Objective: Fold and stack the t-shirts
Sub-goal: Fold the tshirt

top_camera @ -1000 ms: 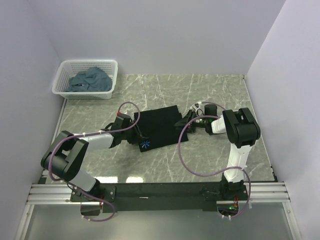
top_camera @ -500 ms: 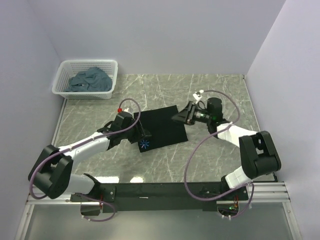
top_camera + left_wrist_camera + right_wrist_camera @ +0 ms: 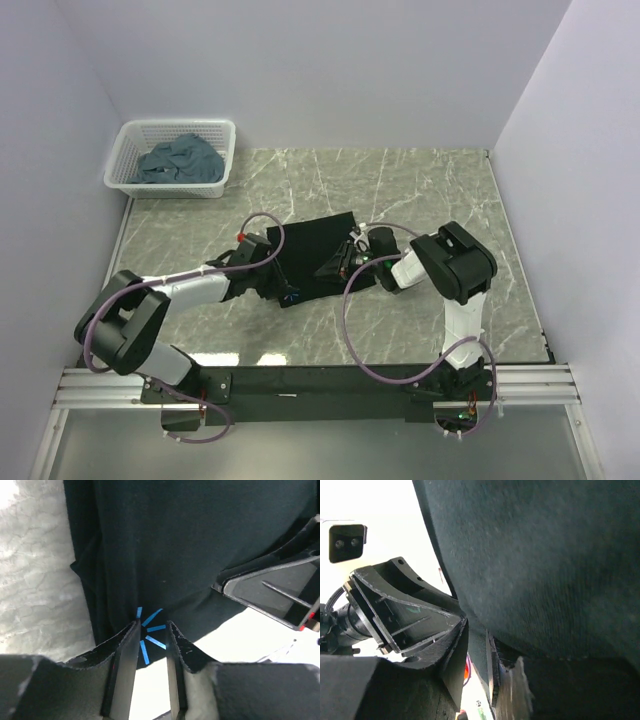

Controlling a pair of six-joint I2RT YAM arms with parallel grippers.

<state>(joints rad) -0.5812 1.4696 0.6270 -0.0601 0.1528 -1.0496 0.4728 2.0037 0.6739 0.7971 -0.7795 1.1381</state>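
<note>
The black t-shirt lies partly folded in the middle of the marble table. Its pale-blue starburst print is at the near left corner. My left gripper is at that corner. In the left wrist view its jaws stand narrowly apart with the printed cloth between them. My right gripper is slightly open, low over the middle of the shirt. The cloth runs between its fingers. Slate blue-grey t-shirts lie crumpled in the basket.
The white lattice basket stands at the far left corner by the wall. Walls close the table on the left, back and right. Purple cables loop from both arms near the shirt. The right gripper's fingers show in the left wrist view.
My right gripper has moved left from the shirt's right edge to above its middle, leaving that edge where it lay. My left gripper has stayed at the printed corner.
</note>
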